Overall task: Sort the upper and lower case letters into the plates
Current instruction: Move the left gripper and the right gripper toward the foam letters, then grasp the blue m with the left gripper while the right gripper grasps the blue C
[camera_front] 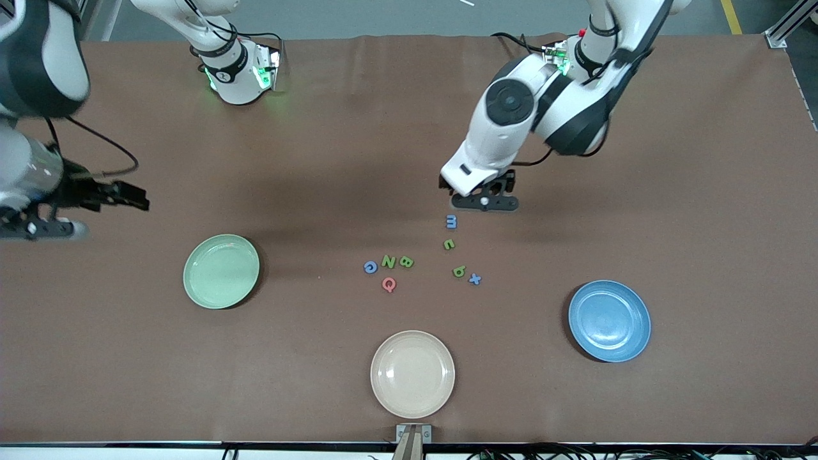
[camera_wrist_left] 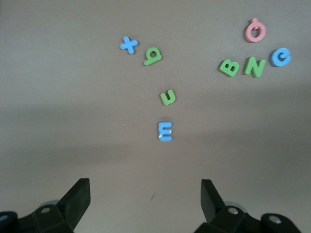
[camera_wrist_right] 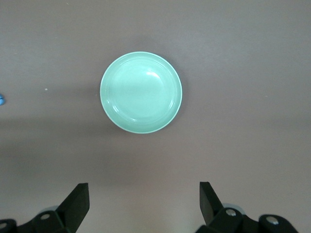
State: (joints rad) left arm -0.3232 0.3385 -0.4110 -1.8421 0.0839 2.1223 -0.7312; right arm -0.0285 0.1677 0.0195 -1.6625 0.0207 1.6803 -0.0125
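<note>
Letters (camera_front: 406,261): eight loose on table | plates (camera_front: 221,271): three, empty | left end effector (camera_front: 484,203) released | right end effector (camera_wrist_right: 143,201) released

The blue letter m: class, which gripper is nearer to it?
Left. The left gripper, open, hangs well above the table beside the blue m. The right gripper, also open, is at the right arm's end of the table, past the green plate.

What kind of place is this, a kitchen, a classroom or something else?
Probably a robotics lab bench: two white arms stand at a brown-covered table, the open left gripper and open right gripper over it, with tiny toy letters and a pale mint green plate staged between them.
</note>
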